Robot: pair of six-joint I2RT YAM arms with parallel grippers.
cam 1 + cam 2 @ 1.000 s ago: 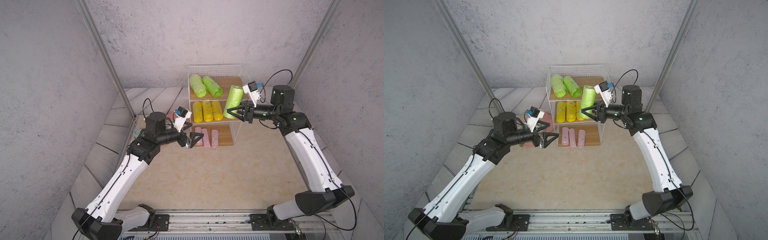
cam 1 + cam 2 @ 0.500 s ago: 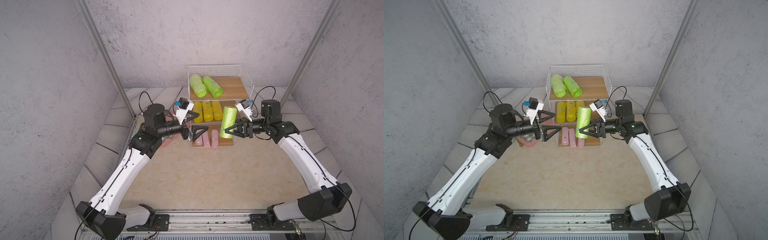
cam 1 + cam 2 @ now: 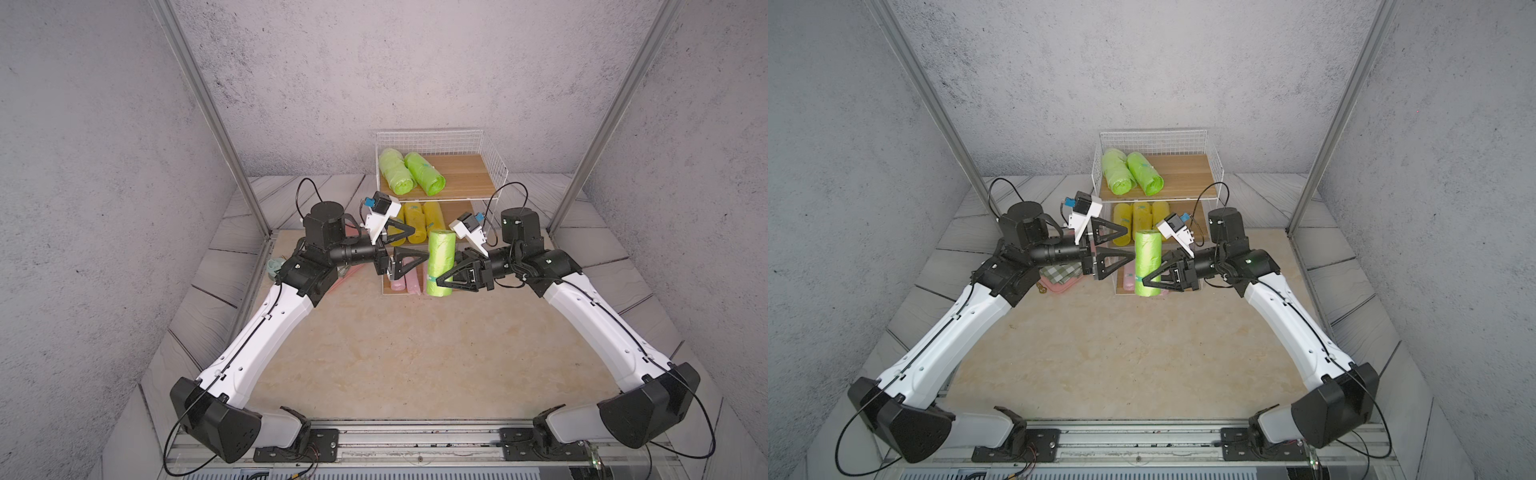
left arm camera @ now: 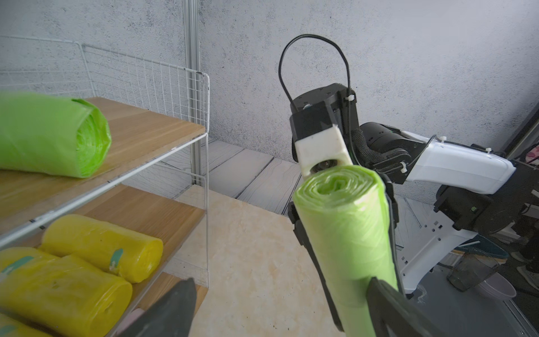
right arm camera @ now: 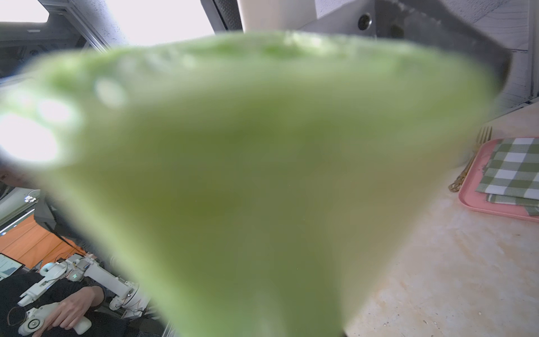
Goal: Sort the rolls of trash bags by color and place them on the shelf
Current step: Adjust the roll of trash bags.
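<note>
The right pincer (image 3: 446, 270) is clamped on a light green roll (image 3: 440, 257) of trash bags and holds it upright above the table (image 3: 374, 353), just in front of the shelf (image 3: 494, 162), at 6 o'clock from the shelf's front edge in both top views. The roll's teal label faces the near side. In the right wrist view the same roll (image 5: 248, 175) fills most of the picture as a green blur.

The left pincer (image 3: 1131, 242) stands at 9 o'clock of the held roll with its jaws wide apart and nothing between them. One black fingertip (image 4: 385, 306) lies just beside the roll (image 4: 347, 233); whether it touches cannot be told.

On the shelf's top board lie two green rolls (image 3: 395, 170) (image 3: 424, 178) side by side toward its 9 o'clock end. The middle board holds yellow rolls (image 4: 102, 245), and pink rolls (image 3: 409, 278) lie on the bottom board, partly hidden by the pincers.

At 9 o'clock of the shelf's foot sits a pink tray (image 5: 472, 198) carrying a folded green-checked cloth (image 5: 513, 169), with a gold fork (image 5: 469, 166) beside it.
</note>
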